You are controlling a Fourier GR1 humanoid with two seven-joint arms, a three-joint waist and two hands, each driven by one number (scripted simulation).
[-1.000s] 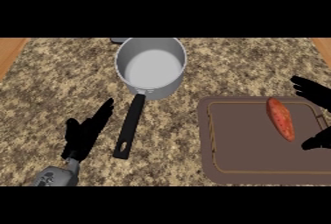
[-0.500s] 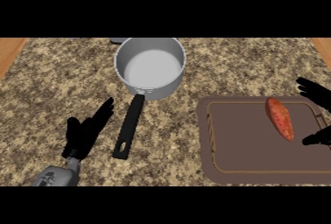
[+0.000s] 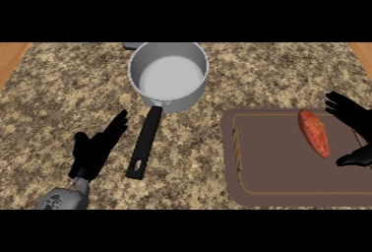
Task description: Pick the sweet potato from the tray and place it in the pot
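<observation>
At the right edge of the worktop (image 3: 269,74) we see our right hand (image 3: 347,111) spread wide open, holding nothing. Its fingers reach in just right of the sweet potato's (image 3: 314,133) far end, and its thumb shows just right of the near end. We see a small gap on both sides. The sweet potato is a smooth, orange-red spindle lying lengthwise on the right part of the tray (image 3: 269,167), a flat brown slab with rounded corners and a thin lighter line inside its rim. Left of the tray and farther off stands the pot (image 3: 169,74), round, pale grey metal. Its long black handle (image 3: 144,147) points toward the near side. Our left hand (image 3: 98,145) rests open at the near left, fingers straight, beside that handle and apart from it. The worktop is speckled brown stone.
</observation>
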